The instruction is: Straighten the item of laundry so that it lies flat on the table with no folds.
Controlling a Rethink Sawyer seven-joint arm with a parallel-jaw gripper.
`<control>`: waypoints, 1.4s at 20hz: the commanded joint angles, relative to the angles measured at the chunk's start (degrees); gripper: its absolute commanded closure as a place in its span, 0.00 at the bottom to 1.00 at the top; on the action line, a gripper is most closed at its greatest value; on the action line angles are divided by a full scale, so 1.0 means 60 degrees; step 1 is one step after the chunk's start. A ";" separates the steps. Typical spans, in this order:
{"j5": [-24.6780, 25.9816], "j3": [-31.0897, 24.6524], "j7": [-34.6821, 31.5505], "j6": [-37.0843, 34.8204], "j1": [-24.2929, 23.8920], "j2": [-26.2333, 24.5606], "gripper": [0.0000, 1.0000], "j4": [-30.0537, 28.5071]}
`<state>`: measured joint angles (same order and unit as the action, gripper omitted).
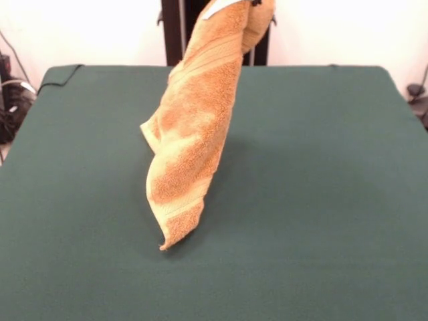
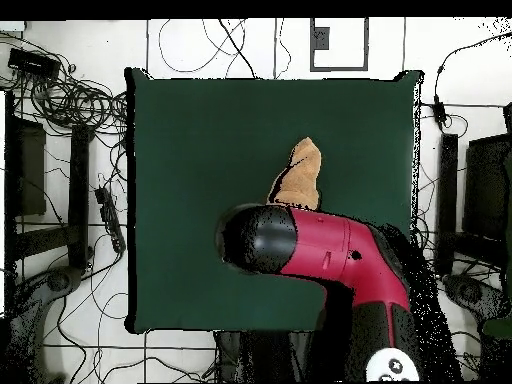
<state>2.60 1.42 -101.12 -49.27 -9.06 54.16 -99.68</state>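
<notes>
The orange-tan towel (image 1: 194, 127) hangs bunched in a long drape from the top of the front view. Its upper end is pinched at the gripper (image 1: 256, 3), of which only a dark tip shows at the top edge. The towel's lowest corner (image 1: 164, 245) reaches down to the dark green table (image 1: 321, 200), near the middle. A woven band and a white label show near the held end. In the overhead view the red and black arm (image 2: 320, 250) covers the gripper. Only part of the towel (image 2: 300, 175) shows beyond the arm, over the table (image 2: 190, 150).
The robot's black pedestal (image 1: 175, 30) stands behind the table's far edge. Cables and dark stands (image 2: 70, 110) lie on the floor round the table's left side, and more equipment (image 2: 470, 190) stands on its right side.
</notes>
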 commanded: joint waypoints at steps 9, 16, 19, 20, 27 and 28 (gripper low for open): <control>-0.0820 -0.0080 -0.2298 0.0955 0.0455 -0.0690 1.00 -0.1156; -0.1429 -0.0497 -0.2375 0.1978 0.0550 -0.1231 1.00 -0.1279; -0.1574 -0.0509 -0.2381 0.2252 0.0651 -0.1392 1.00 -0.1188; -0.1621 -0.0540 -0.2343 0.2415 0.0661 -0.1478 1.00 -0.1145; -0.1898 -0.0514 -0.2306 0.2910 0.0771 -0.1793 1.00 -0.1065; -0.1912 -0.0469 -0.2302 0.2865 0.0805 -0.1769 1.00 -0.1060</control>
<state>-5.71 2.74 -101.63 -35.16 -6.89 47.36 -100.88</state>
